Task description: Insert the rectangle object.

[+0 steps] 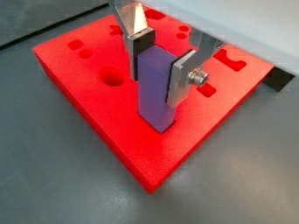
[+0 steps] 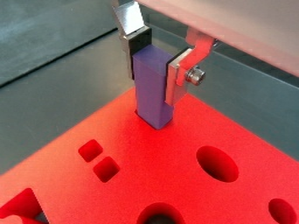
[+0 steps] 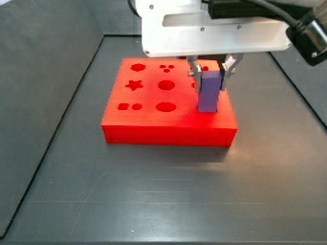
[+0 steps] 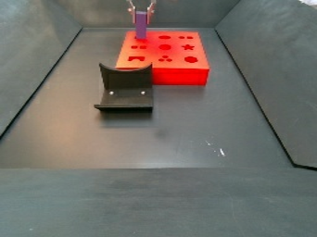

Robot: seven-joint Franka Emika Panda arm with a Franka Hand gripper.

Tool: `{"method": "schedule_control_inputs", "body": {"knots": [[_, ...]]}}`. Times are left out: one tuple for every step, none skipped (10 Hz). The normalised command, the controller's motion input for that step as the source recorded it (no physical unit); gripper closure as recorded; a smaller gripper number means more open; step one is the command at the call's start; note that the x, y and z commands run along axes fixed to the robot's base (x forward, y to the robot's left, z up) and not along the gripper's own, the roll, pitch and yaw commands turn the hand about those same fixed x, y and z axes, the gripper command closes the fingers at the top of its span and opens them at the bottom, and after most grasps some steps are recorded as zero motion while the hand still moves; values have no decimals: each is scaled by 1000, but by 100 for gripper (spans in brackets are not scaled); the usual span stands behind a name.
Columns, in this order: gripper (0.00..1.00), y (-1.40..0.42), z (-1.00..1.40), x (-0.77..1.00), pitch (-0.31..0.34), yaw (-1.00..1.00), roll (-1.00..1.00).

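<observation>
The rectangle object (image 1: 158,101) is a slim purple-blue bar standing upright, with its lower end set in a hole near a corner of the red block (image 1: 105,127). My gripper (image 1: 158,83) is above the block, its two silver fingers pressed against the bar's upper sides. Both wrist views show this; in a wrist view the bar (image 2: 152,96) rises from the block (image 2: 140,179) between the fingers of the gripper (image 2: 155,83). In both side views the bar (image 3: 207,94) (image 4: 140,30) stands at the block's edge under the gripper (image 3: 209,71) (image 4: 143,13).
The red block (image 3: 166,129) (image 4: 173,69) has several shaped holes, among them a star (image 3: 133,85) and round ones (image 1: 111,77). The dark fixture (image 4: 124,89) stands on the floor just in front of the block. Dark walls enclose the floor.
</observation>
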Motion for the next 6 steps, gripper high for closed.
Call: {"method": "schedule_control_inputs", "body": {"knots": [[100,0,-6,0,0,0,6],[100,0,-420,0,-6,0,137],[100,0,-663,0,-6,0,214],[100,0,-680,37,0,0,231],[100,-6,-300,46,0,0,123],[100,0,0,0,0,0,0]]}}
